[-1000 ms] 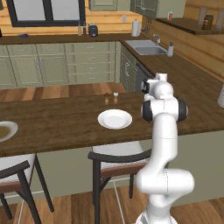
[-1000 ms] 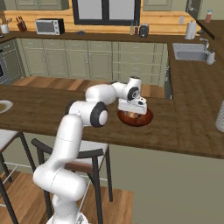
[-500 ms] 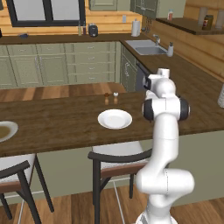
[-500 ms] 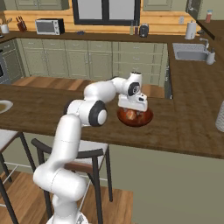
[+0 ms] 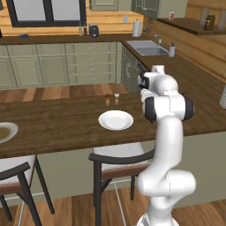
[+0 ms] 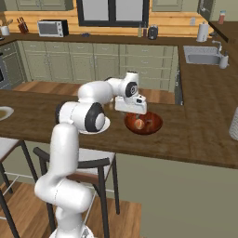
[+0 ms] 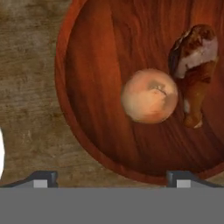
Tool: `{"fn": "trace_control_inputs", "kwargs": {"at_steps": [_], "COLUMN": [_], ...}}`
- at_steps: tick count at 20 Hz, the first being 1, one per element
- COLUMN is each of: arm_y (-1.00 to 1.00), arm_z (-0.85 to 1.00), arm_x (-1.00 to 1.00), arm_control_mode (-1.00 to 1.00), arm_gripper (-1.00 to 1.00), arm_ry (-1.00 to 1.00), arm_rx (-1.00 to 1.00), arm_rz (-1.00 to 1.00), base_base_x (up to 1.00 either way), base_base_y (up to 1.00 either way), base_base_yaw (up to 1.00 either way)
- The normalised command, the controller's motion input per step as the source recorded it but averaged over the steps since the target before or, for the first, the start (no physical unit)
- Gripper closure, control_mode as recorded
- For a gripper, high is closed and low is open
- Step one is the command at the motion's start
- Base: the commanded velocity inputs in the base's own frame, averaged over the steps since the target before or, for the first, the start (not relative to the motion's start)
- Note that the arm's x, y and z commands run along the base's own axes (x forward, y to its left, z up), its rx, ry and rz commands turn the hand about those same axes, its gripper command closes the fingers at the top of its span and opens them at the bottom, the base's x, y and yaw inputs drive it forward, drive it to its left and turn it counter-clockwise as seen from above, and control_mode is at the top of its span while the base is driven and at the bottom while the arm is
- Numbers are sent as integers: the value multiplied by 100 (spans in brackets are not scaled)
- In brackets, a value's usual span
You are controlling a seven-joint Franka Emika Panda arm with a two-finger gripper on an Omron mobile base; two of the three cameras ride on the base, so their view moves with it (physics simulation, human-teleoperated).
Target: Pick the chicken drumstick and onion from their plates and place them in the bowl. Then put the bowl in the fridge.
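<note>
Two base cameras look forward and down from behind the arm, sharing the counter (image 5: 66, 128). The hand camera looks straight down, close over the bowl (image 7: 92, 109).

The bowl (image 7: 87, 127) runs off the hand view's top and right edges. In the right base view, the gripper body hides the bowl's (image 6: 155, 125) far rim. A plate (image 5: 5, 131) is cut by the left base view's edge.

Green cabinets (image 5: 66, 66) are lining the wood-panelled wall (image 5: 106, 22) beneath a dark window (image 6: 113, 10), stools (image 5: 119, 163) standing at the counter (image 5: 57, 128).
</note>
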Motion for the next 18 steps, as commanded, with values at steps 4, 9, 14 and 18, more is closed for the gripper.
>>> {"fn": "trace_control_inputs", "kwargs": {"at_steps": [4,9,14,18], "arm_y": [64,5,-5,-11], "arm_z": [-7,-29,-21,-14], "arm_x": [0,1,16,44], "arm_control_mode": [-100,-100,-100,-100], "arm_gripper": [-100,-100,-100,-100], "arm_ry": [0,-7,-6,-1], "arm_rx": [-10,-6,-1,0], "arm_rz": [2,9,6,5], "base_base_x": [0,0,0,0], "base_base_y": [0,0,0,0], "base_base_yaw": [0,0,0,0]}}
